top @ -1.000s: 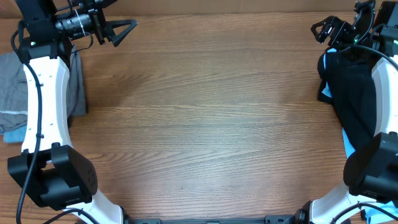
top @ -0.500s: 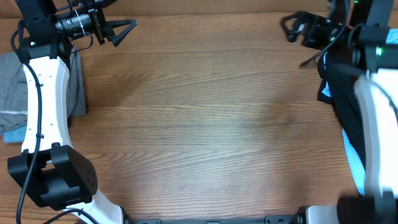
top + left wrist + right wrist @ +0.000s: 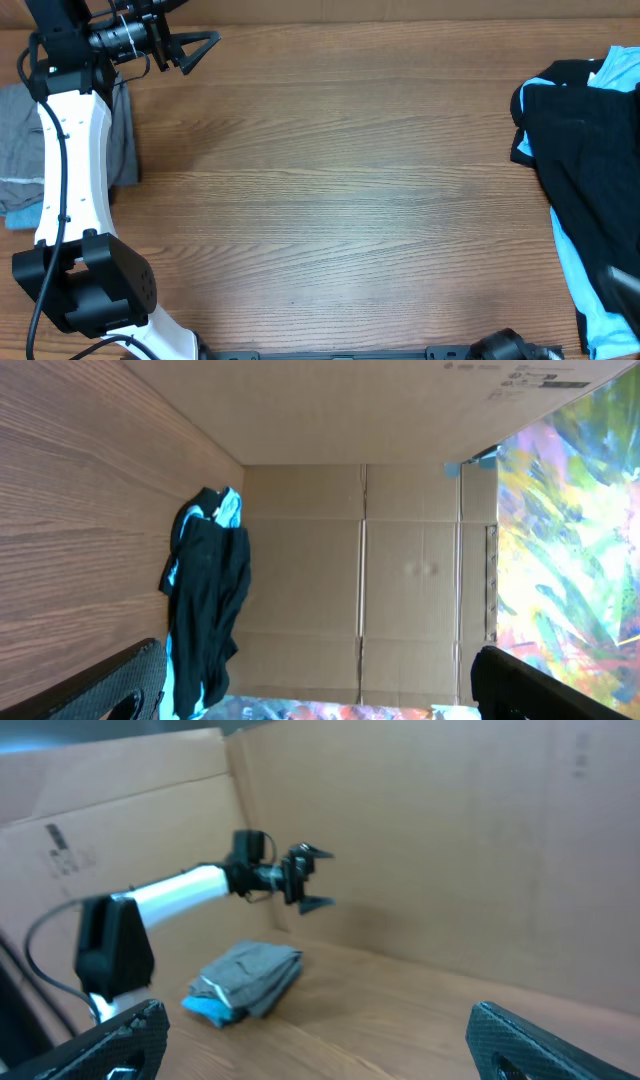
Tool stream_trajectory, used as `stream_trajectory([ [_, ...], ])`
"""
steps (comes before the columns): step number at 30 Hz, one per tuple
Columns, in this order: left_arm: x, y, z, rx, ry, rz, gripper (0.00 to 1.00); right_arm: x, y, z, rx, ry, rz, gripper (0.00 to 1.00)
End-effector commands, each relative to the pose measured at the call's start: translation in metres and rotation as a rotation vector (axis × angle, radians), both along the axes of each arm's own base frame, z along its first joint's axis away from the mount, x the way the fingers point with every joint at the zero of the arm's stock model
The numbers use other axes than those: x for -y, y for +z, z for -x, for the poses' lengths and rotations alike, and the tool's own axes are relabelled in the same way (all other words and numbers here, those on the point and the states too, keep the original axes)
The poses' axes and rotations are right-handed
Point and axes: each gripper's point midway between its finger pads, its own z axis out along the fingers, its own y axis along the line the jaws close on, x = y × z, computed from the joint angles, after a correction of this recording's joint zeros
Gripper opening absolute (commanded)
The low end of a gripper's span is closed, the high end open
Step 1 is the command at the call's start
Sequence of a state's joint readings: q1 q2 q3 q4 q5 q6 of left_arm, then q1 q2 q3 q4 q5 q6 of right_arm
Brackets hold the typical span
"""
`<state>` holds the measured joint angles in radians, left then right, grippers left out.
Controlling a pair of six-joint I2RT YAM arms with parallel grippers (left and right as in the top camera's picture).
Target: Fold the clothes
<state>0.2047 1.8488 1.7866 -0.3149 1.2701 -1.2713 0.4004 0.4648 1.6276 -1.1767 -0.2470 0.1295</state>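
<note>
A folded stack of grey clothes (image 3: 18, 130) with a light blue piece (image 3: 20, 214) under it lies at the table's left edge, partly hidden by the left arm. It also shows in the right wrist view (image 3: 250, 975). A crumpled black garment (image 3: 580, 150) lies on a light blue one (image 3: 590, 290) at the right edge, and shows in the left wrist view (image 3: 205, 600). My left gripper (image 3: 197, 49) is open and empty, raised at the back left; it also shows in its own view (image 3: 320, 695). My right gripper (image 3: 330, 1055) is open and empty, high above the table, at the bottom right of the overhead view.
Bare wooden table (image 3: 330, 200) lies between the two piles. Cardboard walls (image 3: 400, 560) stand round the table. The left arm (image 3: 180, 890) reaches over the grey stack. A blurred dark part (image 3: 622, 280) of the right arm shows at the bottom right.
The right arm has swung from the back right corner to the front right corner, leaving the black garment uncovered. The left arm has not moved.
</note>
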Motion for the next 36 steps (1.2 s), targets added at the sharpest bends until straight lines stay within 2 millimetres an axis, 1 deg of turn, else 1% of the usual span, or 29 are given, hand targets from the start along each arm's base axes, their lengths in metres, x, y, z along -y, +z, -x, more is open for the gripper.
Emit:
stream_trajectory([
  [1,-0.001,0.010,0.003,0.053,0.000,-0.019,1.00,0.017,-0.038,-0.013,-0.040,-0.166,0.020,1.00],
  [3,-0.001,0.010,0.003,0.053,0.000,-0.019,1.00,0.018,-0.068,-0.023,-0.079,-0.214,0.036,1.00],
  [4,-0.001,0.010,0.003,0.053,0.000,-0.019,1.00,0.017,-0.085,-0.032,-0.104,-0.235,0.045,1.00],
  [5,-0.001,0.010,0.003,0.053,0.000,-0.019,1.00,0.017,-0.101,-0.044,-0.119,-0.258,0.050,1.00],
  [6,-0.001,0.010,0.003,0.053,0.000,-0.019,1.00,0.017,-0.111,-0.054,-0.121,-0.280,0.050,1.00],
  [7,-0.001,0.010,0.003,0.053,0.000,-0.019,1.00,0.018,-0.121,-0.069,-0.111,-0.306,0.046,1.00],
  [8,-0.001,0.010,0.003,0.053,-0.001,-0.019,1.00,0.018,-0.131,-0.089,-0.077,-0.333,0.032,1.00],
  [11,-0.001,0.010,0.003,0.053,0.000,-0.019,1.00,0.012,-0.148,-0.128,0.075,-0.348,-0.030,1.00],
  [13,-0.001,0.010,0.003,0.053,0.000,-0.019,1.00,0.009,-0.159,-0.143,0.176,-0.349,-0.072,1.00],
  [15,-0.001,0.010,0.003,0.053,0.000,-0.019,1.00,0.008,-0.170,-0.154,0.252,-0.352,-0.108,1.00],
  [16,-0.001,0.010,0.003,0.053,0.000,-0.019,1.00,0.008,-0.180,-0.161,0.290,-0.355,-0.120,1.00],
  [18,-0.001,0.010,0.003,0.053,0.000,-0.019,1.00,0.009,-0.194,-0.168,0.307,-0.367,-0.124,1.00],
  [20,-0.001,0.010,0.003,0.053,0.000,-0.019,1.00,0.012,-0.213,-0.177,0.287,-0.389,-0.113,1.00],
  [21,-0.001,0.010,0.003,0.053,0.000,-0.019,1.00,0.016,-0.230,-0.183,0.257,-0.408,-0.099,1.00],
  [23,-0.001,0.010,0.003,0.053,0.000,-0.019,1.00,0.020,-0.251,-0.190,0.214,-0.431,-0.081,1.00],
  [24,-0.001,0.010,0.003,0.053,0.000,-0.019,1.00,0.020,-0.260,-0.193,0.173,-0.435,-0.066,1.00],
  [27,-0.001,0.010,0.003,0.053,0.000,-0.019,1.00,0.021,-0.280,-0.196,0.098,-0.443,-0.038,1.00],
  [29,-0.001,0.010,0.003,0.053,0.000,-0.019,1.00,0.023,-0.300,-0.199,0.018,-0.455,-0.011,1.00],
  [31,-0.001,0.010,0.003,0.053,0.000,-0.019,1.00,0.023,-0.312,-0.199,-0.028,-0.455,0.006,1.00],
  [33,-0.001,0.010,0.003,0.053,0.000,-0.019,1.00,0.023,-0.320,-0.199,-0.058,-0.455,0.016,1.00],
  [36,-0.001,0.010,0.003,0.053,0.000,-0.019,1.00,0.023,-0.319,-0.199,-0.057,-0.455,0.016,1.00],
])
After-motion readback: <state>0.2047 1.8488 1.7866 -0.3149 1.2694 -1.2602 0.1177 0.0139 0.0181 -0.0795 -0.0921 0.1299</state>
